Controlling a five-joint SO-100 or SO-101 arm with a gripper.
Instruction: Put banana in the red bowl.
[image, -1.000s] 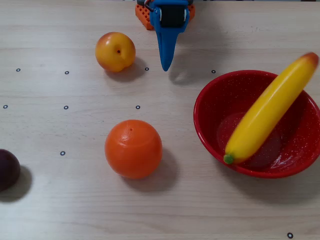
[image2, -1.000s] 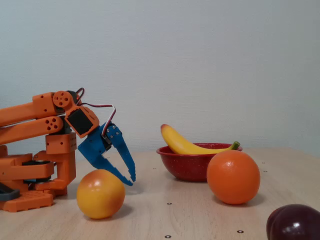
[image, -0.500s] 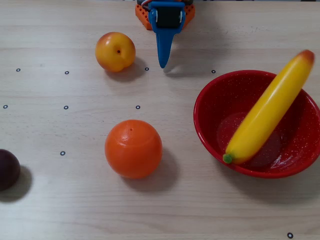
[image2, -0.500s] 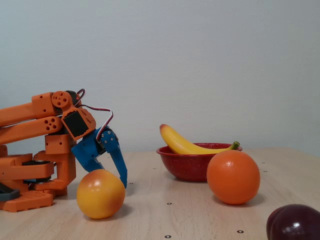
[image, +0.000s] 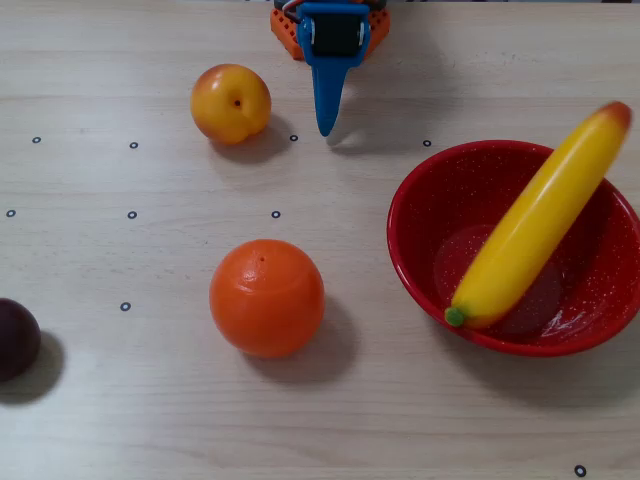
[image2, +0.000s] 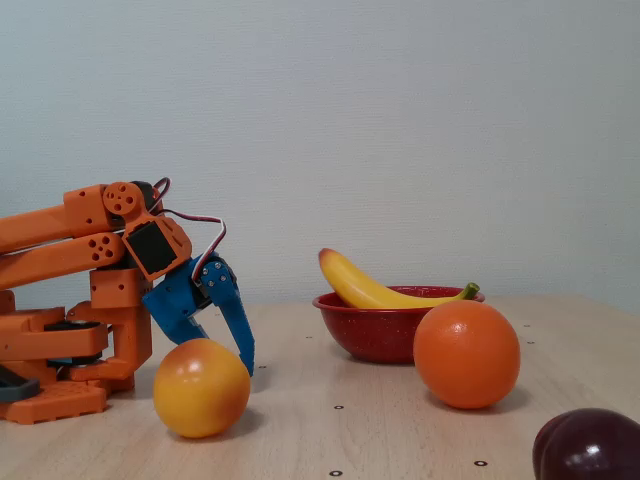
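Observation:
The yellow banana (image: 540, 220) lies slanted in the red bowl (image: 420, 250). Its green stem tip rests at the bowl's near rim and its reddish end sticks out over the far right rim. In the fixed view the banana (image2: 365, 288) rests across the red bowl (image2: 375, 335). My gripper (image: 325, 128) is drawn back near the arm's base at the top of the overhead view, well left of the bowl. It holds nothing and its blue jaws look closed. In the fixed view the gripper (image2: 245, 365) points down next to a peach.
A yellow-orange peach (image: 231, 102) sits just left of the gripper. A big orange ball (image: 267, 297) sits mid-table, left of the bowl. A dark plum (image: 15, 338) is at the left edge. The orange arm base (image2: 60, 350) stands at the fixed view's left.

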